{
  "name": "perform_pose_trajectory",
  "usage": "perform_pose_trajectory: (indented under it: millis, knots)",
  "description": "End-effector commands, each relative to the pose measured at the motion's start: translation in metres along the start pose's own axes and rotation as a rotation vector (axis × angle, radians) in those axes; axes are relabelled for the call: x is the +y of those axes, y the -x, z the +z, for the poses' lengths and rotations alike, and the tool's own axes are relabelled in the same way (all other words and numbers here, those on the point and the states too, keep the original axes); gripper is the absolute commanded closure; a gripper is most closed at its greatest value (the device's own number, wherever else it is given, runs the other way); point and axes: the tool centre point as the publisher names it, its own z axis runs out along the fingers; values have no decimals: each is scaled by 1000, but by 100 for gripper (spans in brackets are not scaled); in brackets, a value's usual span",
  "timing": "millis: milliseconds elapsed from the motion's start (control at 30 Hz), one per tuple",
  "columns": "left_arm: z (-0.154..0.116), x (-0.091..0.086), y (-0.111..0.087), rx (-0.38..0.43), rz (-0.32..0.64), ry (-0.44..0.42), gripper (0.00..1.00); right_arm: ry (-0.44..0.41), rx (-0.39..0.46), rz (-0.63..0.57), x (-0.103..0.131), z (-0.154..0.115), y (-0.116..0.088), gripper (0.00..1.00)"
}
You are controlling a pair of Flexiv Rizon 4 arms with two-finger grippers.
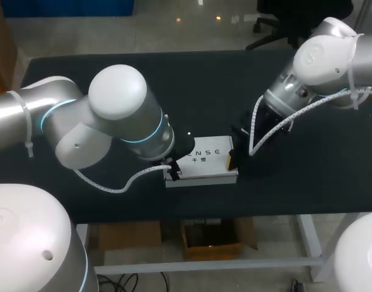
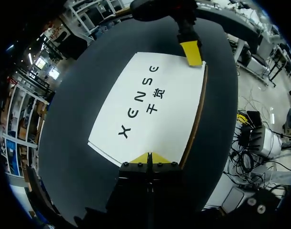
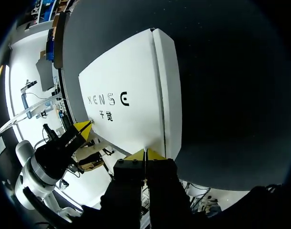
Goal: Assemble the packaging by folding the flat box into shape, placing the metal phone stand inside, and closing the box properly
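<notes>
Black tabletop [image 1: 112,73] underneath, white lettered box [image 2: 150,105] lying flat on it, seemingly formed and shut. Phone stand not visible, presumably inside. Left claw [image 2: 148,158] pressed together, tips on box's left end edge. Right claw [image 3: 145,154] likewise pressed together, on box's opposite end. Probably the final closing press: push both ends evenly, hold box square, avoid sliding or denting lid. White cable loops [image 1: 254,131] close beside box, possible snag.

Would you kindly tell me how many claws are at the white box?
2. The left claw, shut, is at the left end of the flat white cardboard box; the right claw, also shut, is at its right end. None seems hidden.
</notes>
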Motion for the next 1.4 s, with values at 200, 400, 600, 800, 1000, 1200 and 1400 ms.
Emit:
perform_pose_trajectory:
  millis: [200,400,600,800,1000,1200,1400]
  knots:
    - [15,2,-2,15,-14,5,100,-30,12,11,11,13,10,100]
    - [10,3,-2,12,-21,-2,100,-22,19,-2,7,10,6,100]
    - [-7,-2,-5,-32,-1,-15,100,22,20,-38,-6,-3,-5,100]
    - [-10,-5,-5,-40,10,-17,100,34,14,-49,-9,-5,-8,100]
    - [2,-4,-4,-16,8,-8,100,9,12,-26,1,6,0,100]
    - [9,-1,-4,6,-3,0,100,-22,22,-3,11,16,11,100]
    - [-12,-6,-8,-39,9,-14,100,4,33,-25,2,6,7,100]
